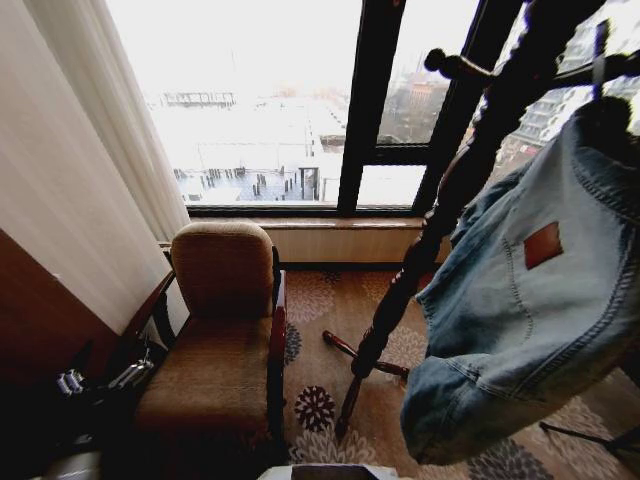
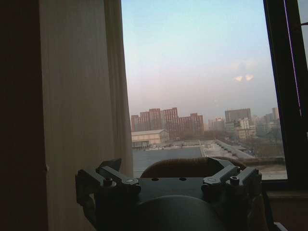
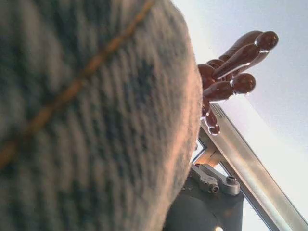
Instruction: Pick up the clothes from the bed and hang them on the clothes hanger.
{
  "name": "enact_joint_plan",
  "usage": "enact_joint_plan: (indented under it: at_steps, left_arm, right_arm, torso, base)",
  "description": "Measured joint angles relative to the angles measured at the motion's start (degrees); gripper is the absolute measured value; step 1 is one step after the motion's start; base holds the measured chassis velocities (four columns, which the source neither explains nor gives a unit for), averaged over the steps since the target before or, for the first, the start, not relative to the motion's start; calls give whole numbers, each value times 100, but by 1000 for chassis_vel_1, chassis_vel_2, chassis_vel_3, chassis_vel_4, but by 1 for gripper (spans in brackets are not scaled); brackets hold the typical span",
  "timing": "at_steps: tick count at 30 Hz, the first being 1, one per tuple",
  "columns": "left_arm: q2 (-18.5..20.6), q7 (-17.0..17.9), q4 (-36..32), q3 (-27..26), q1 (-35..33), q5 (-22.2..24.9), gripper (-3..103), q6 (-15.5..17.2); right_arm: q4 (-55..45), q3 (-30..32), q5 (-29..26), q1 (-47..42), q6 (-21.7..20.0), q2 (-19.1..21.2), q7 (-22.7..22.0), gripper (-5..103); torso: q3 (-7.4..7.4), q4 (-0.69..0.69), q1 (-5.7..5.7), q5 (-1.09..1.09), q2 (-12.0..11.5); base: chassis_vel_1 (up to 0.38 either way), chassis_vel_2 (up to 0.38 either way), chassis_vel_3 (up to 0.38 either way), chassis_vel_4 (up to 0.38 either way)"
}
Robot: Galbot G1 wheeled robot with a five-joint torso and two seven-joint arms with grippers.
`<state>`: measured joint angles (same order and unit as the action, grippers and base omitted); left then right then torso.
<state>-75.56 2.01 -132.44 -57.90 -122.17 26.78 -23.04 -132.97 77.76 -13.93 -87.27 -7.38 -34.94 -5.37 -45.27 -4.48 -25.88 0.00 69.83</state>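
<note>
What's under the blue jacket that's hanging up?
Under the denim jacket lies flower-patterned carpet and a foot of the dark wooden coat stand. The floor directly beneath the jacket is covered, as is whatever holds it up top.

the denim jacket is seen as faded, coarse-woven cloth with a leather-like patch. the coat stand is turned, glossy dark wood. the armchair is covered in nubby matt fabric.
</note>
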Motion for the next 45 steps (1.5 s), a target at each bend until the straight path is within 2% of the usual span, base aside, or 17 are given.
enact_joint_plan:
  at_steps: [20,29,45]
  left_arm:
    - [0,0,0,0,0,0,100,0]
    - [0,0,0,0,0,0,100,0]
    - [-1,0,0,0,0,0,100,0]
  right_arm:
    - [371,60,-50,160,138,-24,6,19]
    - [470,55,46,129,234,-276,5,19]
    - [832,-184,135,323,351,-296,24,19]
  torso:
    - [0,1,0,1,0]
    - [0,0,0,1,0]
    - [0,0,0,0,1]
  base:
    - [0,0,0,0]
    - [0,0,0,0]
    - [0,0,0,0]
